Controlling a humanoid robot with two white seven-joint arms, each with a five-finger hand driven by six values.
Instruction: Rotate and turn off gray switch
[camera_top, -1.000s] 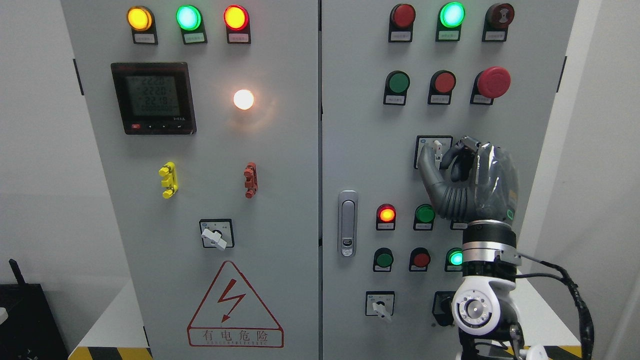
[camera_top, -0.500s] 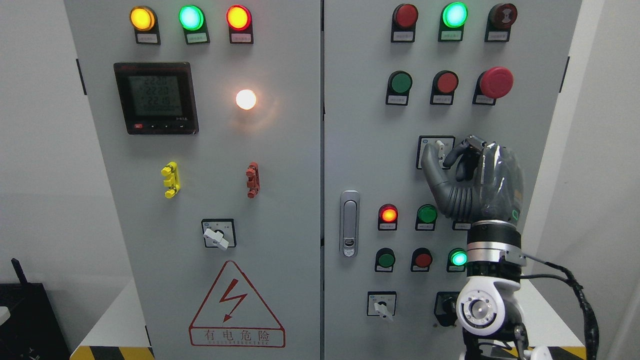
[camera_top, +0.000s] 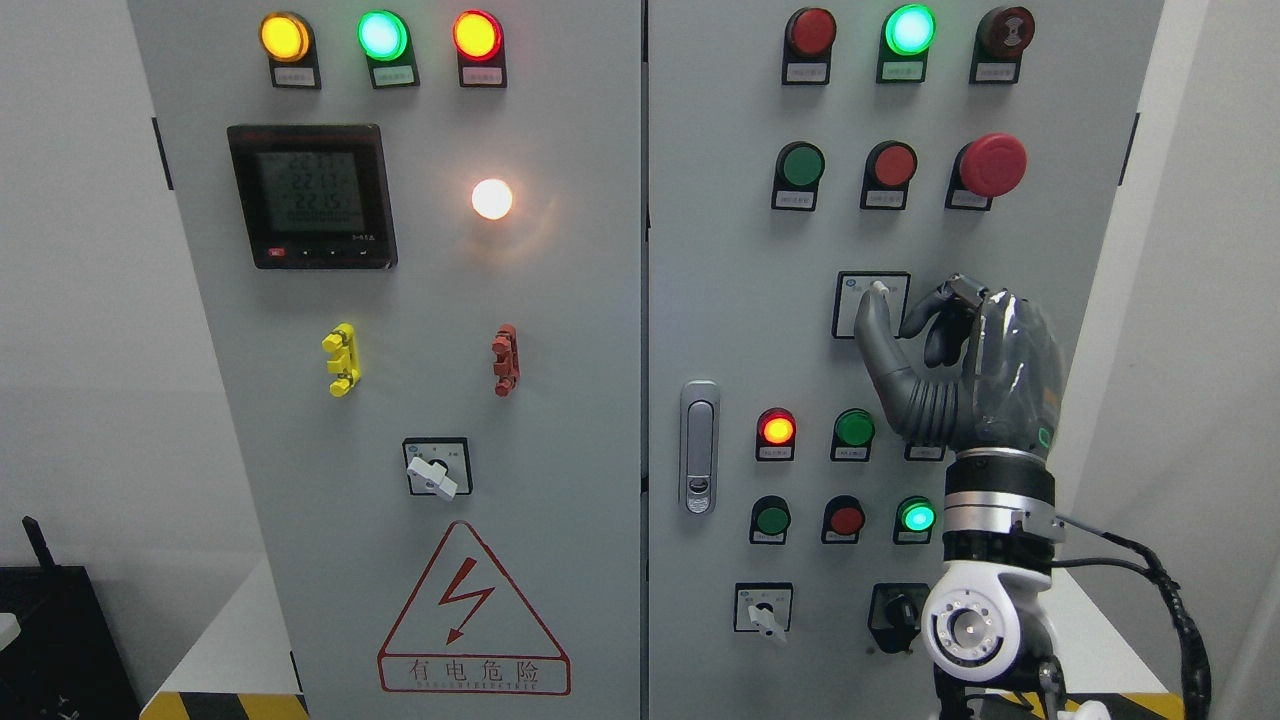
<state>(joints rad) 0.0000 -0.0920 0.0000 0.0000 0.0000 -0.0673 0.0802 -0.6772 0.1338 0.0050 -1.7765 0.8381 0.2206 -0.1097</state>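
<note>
The right robot hand (camera_top: 945, 345) is raised in front of the right door of the gray cabinet (camera_top: 720, 300), in the right middle of the frame. Its thumb and curled fingers (camera_top: 925, 310) close on the small gray switch (camera_top: 878, 292), which sits in a square plate just below the row with the big red button (camera_top: 990, 163). The knob is mostly hidden, so its direction is not clear. Below the hand, a red lamp (camera_top: 775, 429) and a green lamp (camera_top: 916, 516) are lit.
</note>
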